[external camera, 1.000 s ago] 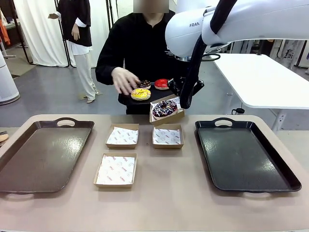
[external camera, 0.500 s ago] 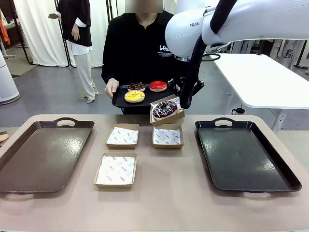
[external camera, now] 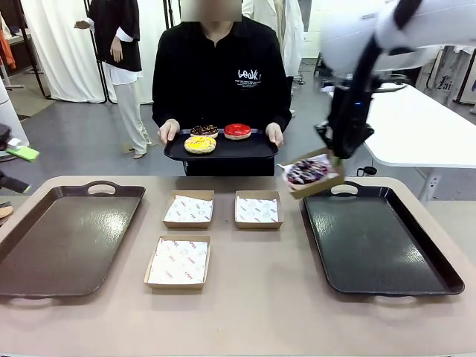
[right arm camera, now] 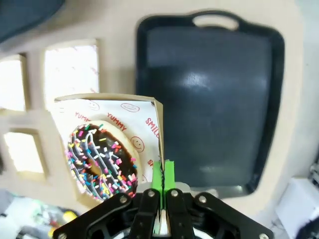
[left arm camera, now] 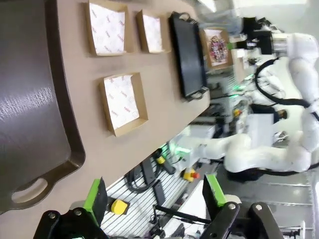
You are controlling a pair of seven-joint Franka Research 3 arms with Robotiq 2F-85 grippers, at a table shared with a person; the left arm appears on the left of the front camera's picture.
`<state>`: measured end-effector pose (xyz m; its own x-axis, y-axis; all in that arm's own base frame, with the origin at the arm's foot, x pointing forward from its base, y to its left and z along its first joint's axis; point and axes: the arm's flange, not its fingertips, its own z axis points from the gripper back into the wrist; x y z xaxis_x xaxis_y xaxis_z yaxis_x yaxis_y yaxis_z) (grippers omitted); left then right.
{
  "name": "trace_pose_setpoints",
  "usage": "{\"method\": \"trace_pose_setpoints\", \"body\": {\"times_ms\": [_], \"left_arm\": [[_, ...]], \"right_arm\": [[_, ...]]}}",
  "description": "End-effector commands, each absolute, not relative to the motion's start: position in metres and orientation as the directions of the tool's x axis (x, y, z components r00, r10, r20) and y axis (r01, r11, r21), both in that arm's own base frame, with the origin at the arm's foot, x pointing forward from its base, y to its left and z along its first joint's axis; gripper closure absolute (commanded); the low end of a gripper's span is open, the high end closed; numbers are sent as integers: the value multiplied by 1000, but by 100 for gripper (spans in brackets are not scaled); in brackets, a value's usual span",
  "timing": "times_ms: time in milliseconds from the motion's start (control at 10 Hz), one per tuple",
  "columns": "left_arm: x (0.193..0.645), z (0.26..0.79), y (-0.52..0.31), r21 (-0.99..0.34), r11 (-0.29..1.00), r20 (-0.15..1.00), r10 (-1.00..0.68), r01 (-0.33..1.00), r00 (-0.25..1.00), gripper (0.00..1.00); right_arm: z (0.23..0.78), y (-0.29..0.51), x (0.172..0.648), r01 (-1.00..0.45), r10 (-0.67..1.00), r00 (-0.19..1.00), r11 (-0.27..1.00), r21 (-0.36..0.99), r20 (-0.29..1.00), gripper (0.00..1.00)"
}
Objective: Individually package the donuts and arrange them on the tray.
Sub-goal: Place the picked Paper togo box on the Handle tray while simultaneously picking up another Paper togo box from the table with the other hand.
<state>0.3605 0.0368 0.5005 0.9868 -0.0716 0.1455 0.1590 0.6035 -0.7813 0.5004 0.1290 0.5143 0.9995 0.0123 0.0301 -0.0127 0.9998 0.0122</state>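
One donut boxed and in the air, three left to package.
The right claw (external camera: 336, 158) pinches the wall of a box (external camera: 316, 182) that holds the sprinkled donut (external camera: 305, 172). The box hangs tilted above the far left corner of the right tray (external camera: 416, 253), not yet set down. Nothing lies on that tray or on the left tray (external camera: 59, 238). Three paper-lined boxes (external camera: 189, 209) sit unfilled between them. The yellow donut (external camera: 195, 144), red donut (external camera: 237, 131) and chocolate donut (external camera: 204, 131) lie on the black tray (external camera: 238, 151) the person (external camera: 223, 74) holds at the far side. The left claw (left arm camera: 154, 194) hangs spread wide near the left tray.
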Motion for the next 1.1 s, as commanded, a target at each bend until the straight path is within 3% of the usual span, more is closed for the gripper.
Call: {"method": "trace_pose_setpoints", "body": {"times_ms": [0,400,1000], "left_arm": [[374,505,-4,-659,737,85,-127,152,988,0],[386,492,-113,-376,910,66,-158,172,985,0],[389,430,-192,-150,973,66,-166,174,984,0]], "right_arm": [[494,99,476,-18,16,999,998,59,38,99],[454,59,452,-21,14,998,994,107,68,99],[430,44,454,-19,13,999,992,128,51,99]]}}
